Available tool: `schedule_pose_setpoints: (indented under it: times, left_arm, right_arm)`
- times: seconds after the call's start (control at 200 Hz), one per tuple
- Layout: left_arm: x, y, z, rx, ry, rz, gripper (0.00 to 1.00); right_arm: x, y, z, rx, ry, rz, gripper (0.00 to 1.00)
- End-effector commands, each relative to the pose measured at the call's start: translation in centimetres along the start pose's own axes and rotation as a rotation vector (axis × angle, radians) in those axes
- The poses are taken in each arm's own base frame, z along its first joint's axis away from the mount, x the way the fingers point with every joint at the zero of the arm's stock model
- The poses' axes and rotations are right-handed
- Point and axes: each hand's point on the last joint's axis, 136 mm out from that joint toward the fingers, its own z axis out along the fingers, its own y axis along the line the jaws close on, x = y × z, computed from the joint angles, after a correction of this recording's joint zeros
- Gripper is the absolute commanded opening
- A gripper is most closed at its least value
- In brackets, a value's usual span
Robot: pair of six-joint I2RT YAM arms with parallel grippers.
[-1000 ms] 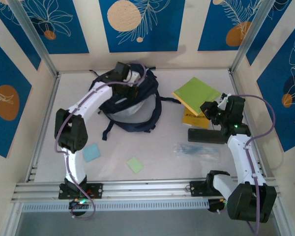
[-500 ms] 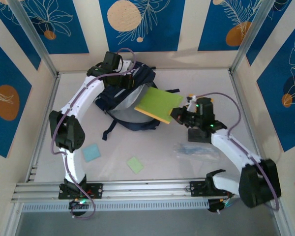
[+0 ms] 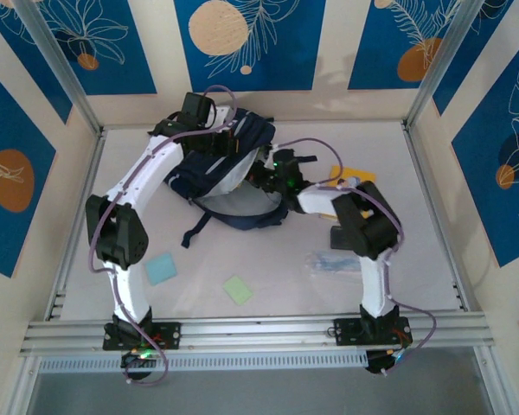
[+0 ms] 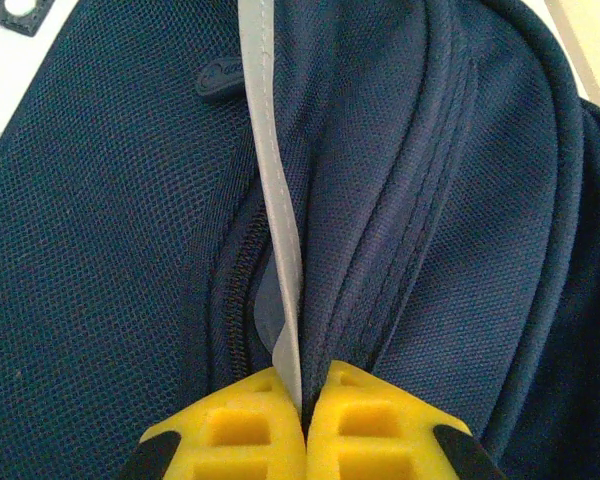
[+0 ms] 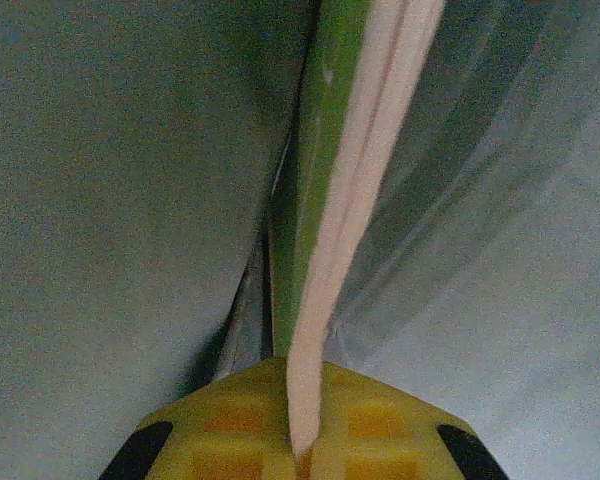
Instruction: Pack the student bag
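Our left claw (image 4: 303,400) is clamped tight on the grey strip (image 4: 274,200) of the bag (image 3: 216,169), which sits at 11 o'clock on the table (image 3: 432,225). Our right claw (image 5: 305,440) pinches a green book (image 5: 305,220) inside the bag, with lining (image 5: 100,200) at 9 and 3 o'clock.

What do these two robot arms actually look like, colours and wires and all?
Both the left arm and right arm are slim white tubes linked by chunky black joints, with a greyish-purple cable looping along each. A small green light glows near the right wrist. The left gripper and right gripper have yellow fingers with square recesses.
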Motion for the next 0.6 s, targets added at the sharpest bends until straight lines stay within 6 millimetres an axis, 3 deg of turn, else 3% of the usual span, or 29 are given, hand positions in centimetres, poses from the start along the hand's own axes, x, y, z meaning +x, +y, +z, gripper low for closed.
schedule_pose_setpoints:
  times: [0.0, 0.16, 0.27, 0.435, 0.595]
  left_arm:
    - [-3.5, -2.3, -4.1, 0.057, -0.168, 0.026, 0.00]
    - [-3.2, -1.9, -4.1, 0.053, -0.179, 0.010, 0.00]
    - [-3.2, -1.3, -3.9, 0.046, -0.187, -0.005, 0.00]
    - [-4.2, 0.7, -4.0, -0.018, -0.242, -0.039, 0.00]
    - [-5.0, 2.2, -4.0, -0.067, -0.284, -0.054, 0.00]
  right_arm:
    - [-3.2, 3.7, 2.9, -0.104, -0.150, 0.009, 0.00]
    - [-3.3, 3.0, 6.7, -0.071, -0.171, 0.109, 0.00]
    - [-3.1, 2.9, 7.5, -0.052, -0.155, 0.156, 0.18]
    - [-2.6, 2.1, 5.0, 0.050, -0.138, 0.223, 0.48]
    - [-2.2, 0.4, -0.1, 0.118, -0.106, 0.313, 0.63]
